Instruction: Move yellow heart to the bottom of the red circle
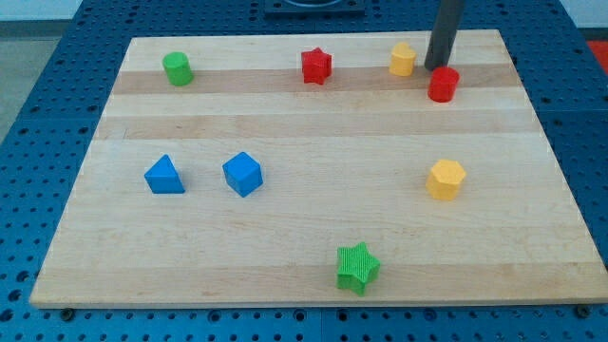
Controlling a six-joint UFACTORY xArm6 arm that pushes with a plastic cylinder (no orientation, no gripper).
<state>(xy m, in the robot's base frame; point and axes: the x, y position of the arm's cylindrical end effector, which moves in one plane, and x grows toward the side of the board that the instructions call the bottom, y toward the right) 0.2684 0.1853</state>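
The yellow heart [403,59] sits near the top edge of the wooden board, right of centre. The red circle [443,85] stands just to its lower right. My tip [438,66] is at the red circle's top edge, touching or nearly touching it, and just right of the yellow heart. The dark rod rises from there out of the view's top.
A red star [316,66] and a green cylinder [177,68] lie along the top. A blue triangle [164,176] and a blue cube [242,174] are at the left. A yellow pentagon-like block [446,180] is at the right, and a green star [357,267] is near the bottom edge.
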